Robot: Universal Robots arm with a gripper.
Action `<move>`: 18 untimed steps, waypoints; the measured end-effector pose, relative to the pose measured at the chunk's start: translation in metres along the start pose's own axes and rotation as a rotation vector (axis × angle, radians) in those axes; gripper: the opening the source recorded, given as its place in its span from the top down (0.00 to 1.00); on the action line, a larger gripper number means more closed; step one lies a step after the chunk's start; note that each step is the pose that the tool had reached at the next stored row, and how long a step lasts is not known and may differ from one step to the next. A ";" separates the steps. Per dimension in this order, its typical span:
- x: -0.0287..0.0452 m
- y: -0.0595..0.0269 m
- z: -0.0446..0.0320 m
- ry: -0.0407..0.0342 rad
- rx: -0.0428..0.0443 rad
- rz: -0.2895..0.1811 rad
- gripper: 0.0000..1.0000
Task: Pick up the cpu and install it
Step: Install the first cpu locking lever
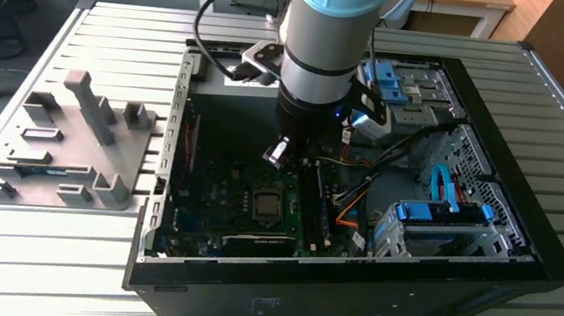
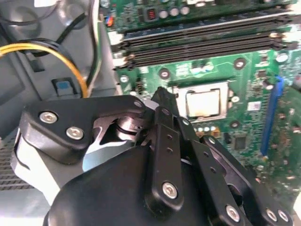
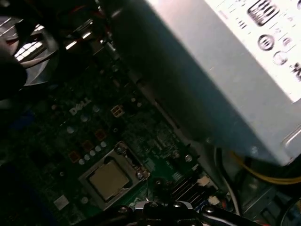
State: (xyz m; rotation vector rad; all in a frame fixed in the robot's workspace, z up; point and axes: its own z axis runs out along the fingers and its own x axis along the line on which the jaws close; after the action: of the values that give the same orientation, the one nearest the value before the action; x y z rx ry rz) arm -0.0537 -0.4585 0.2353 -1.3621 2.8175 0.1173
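The small flat square cpu with its dull silver-grey metal top sits in the metal-framed socket on the green motherboard, and the black-linked hand hangs above it inside the open black PC case, fingertip just beside the socket in the second wrist view. The hand looks clenched, fingers drawn together on nothing. The chip looks seated in both wrist views, though whether it lies fully flat I can't say.

The risk as I read it: any sideways drift low down could drag a fingertip across the socket frame or the long black memory slots nearby, and the yellow cable lies near the hand's linkage.

The case rests on a grey slatted metal surface beside a grey parts fixture; wooden desks line the room behind.
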 end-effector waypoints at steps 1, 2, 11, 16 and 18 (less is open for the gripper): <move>0.0023 -0.0017 -0.0003 0.0003 0.0001 0.000 0.90; 0.0046 -0.0034 -0.0004 0.0005 0.0002 0.000 0.90; 0.0108 -0.0082 0.0009 0.0260 0.0089 -0.054 0.90; 0.0109 -0.0084 0.0032 0.0380 0.0075 -0.138 0.90; 0.0110 -0.0085 0.0041 0.0408 0.0064 -0.174 0.90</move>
State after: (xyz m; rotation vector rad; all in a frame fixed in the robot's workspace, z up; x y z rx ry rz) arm -0.0540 -0.4720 0.2302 -1.6181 2.7121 0.0794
